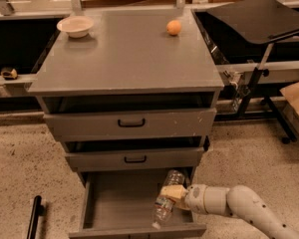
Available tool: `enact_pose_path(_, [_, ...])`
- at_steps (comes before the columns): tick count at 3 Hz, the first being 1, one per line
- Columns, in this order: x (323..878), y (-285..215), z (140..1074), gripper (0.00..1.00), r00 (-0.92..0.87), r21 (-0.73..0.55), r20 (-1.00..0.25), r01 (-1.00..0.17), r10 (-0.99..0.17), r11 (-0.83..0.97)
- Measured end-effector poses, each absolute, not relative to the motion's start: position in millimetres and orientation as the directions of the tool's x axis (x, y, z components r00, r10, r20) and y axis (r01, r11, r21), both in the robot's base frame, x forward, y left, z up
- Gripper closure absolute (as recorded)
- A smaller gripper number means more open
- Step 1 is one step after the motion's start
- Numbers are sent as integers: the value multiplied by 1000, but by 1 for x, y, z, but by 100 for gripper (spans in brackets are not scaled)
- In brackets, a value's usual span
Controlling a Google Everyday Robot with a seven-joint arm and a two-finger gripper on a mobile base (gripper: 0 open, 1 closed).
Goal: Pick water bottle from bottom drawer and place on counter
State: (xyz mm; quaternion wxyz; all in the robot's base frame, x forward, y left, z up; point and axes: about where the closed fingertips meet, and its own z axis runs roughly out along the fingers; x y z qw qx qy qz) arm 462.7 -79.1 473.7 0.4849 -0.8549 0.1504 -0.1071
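The bottom drawer (114,200) is pulled open below two upper drawers with black handles. My gripper (172,193) reaches in from the right over the drawer's right side and is shut on the water bottle (167,199), a clear crinkled bottle. The bottle hangs tilted, its cap end low and to the left, lifted above the drawer floor. The counter (124,59) is the flat grey top of the cabinet, far above the gripper.
A white bowl (75,26) sits at the counter's back left and an orange fruit (174,27) at its back right. A black tilted tray (254,19) on a stand is to the right. A black bar (34,216) lies on the floor at left.
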Motion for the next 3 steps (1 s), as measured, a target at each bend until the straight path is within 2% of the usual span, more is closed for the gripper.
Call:
enact_pose_path(1, [423,-91,533,100,907,-849,197,-32,-373,-527])
enact_pose_path(2, [408,-116,536,100,880,-847,207,-57,-427,-528])
enact_pose_path(3, [413,-115,558,100,887,-810,262,-13,-381,-586])
